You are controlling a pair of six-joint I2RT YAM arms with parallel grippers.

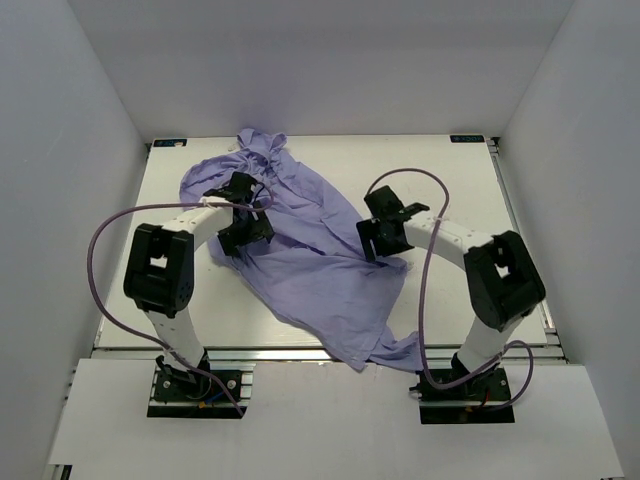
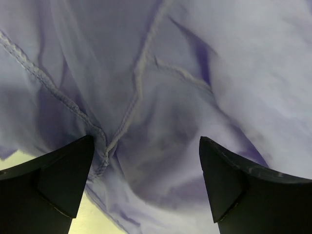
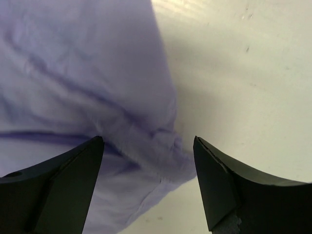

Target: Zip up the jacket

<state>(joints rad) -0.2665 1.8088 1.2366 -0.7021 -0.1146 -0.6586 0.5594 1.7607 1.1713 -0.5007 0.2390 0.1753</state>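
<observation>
The lavender jacket lies crumpled across the middle of the white table, bunched at the back and trailing to the front edge. My left gripper is open just above the jacket's left side; its wrist view shows stitched seams and folded fabric between the fingers. My right gripper is open over the jacket's right edge; its wrist view shows a bunched fabric corner between the fingers, with bare table to the right. No zipper shows clearly.
The white table is enclosed by white walls at the left, back and right. Purple cables loop from both arms. Part of the jacket hangs near the table's front edge.
</observation>
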